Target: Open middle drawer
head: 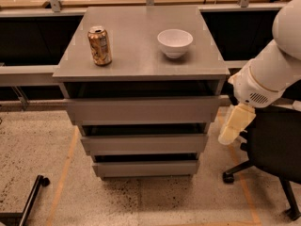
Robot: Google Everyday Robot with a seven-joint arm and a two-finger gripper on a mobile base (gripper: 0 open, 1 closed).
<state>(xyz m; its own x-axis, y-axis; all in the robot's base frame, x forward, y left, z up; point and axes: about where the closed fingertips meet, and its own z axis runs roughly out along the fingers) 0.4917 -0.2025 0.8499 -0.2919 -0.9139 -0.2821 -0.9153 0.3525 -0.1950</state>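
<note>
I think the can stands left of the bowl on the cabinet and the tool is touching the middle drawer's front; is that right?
Not quite: the camera view shows the tool hanging to the right of the cabinet, apart from the middle drawer and not touching its front. The can does stand left of the bowl on the cabinet.
</note>
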